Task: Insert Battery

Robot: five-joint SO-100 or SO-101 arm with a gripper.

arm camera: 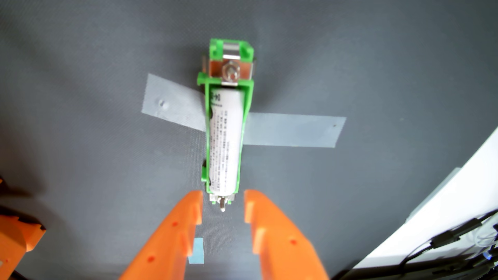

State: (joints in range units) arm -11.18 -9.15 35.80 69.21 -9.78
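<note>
Mat [80,80]: dark grey; carries everything.
Tape strips [293,130]: fasten the holder at mid-mat.
Gripper [223,206]: orange, spread apart, empty; flanks the holder's near terminal.
Holder [206,129]: green cradle.
Battery [225,145]: white cell, apparently seated in the cradle; long axis runs straight away from the gripper.

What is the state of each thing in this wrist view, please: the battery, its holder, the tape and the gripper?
battery: lying inside the green holder, not held by the gripper.
green holder: on the grey mat, occupied, fixed with tape.
tape strips: stuck flat on the mat, one on each side of the holder.
gripper: open, empty, fingertips at the near end of the holder.
blue tape piece: flat on the mat between the fingers.
</note>
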